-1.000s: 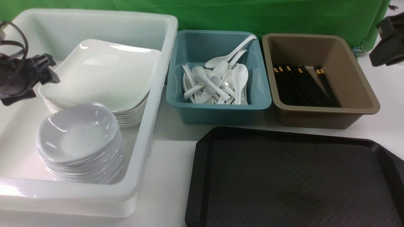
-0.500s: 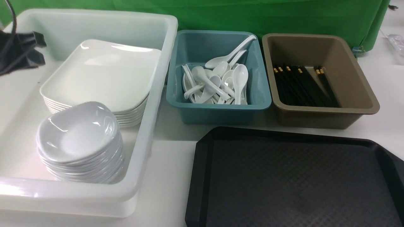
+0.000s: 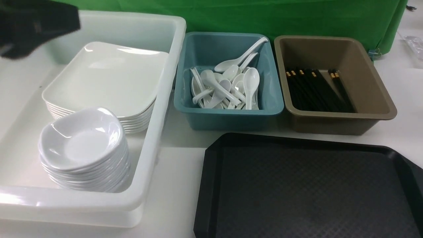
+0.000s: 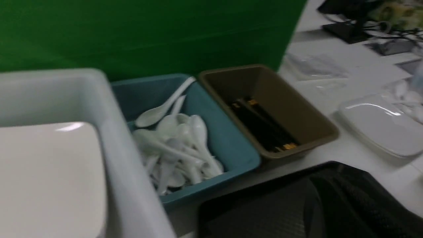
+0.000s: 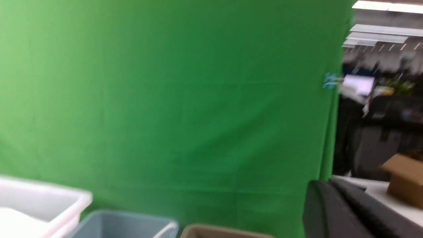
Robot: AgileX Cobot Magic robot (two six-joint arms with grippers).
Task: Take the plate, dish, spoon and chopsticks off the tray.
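Observation:
The black tray (image 3: 297, 185) lies at the front right with nothing on it; it also shows in the left wrist view (image 4: 257, 211). A stack of white plates (image 3: 105, 76) and a stack of small white bowls (image 3: 82, 138) sit in the white tub (image 3: 155, 132). Several white spoons (image 3: 228, 86) lie in the teal tub (image 3: 231, 115). Black chopsticks (image 3: 317, 89) lie in the brown tub (image 3: 330, 124). My left gripper (image 3: 36, 23) is a dark blur above the white tub's far left corner. My right gripper is outside the front view; only a blurred dark finger (image 5: 343, 211) shows.
The teal and brown tubs stand behind the tray and the white tub left of it, before a green backdrop (image 3: 264, 16). A stack of white plates and clear bags lie on the table right of the brown tub. A cardboard box (image 5: 403, 178) sits far right.
My left gripper has risen from beside the plate stack to the upper left corner. My right gripper has left the front view at the upper right.

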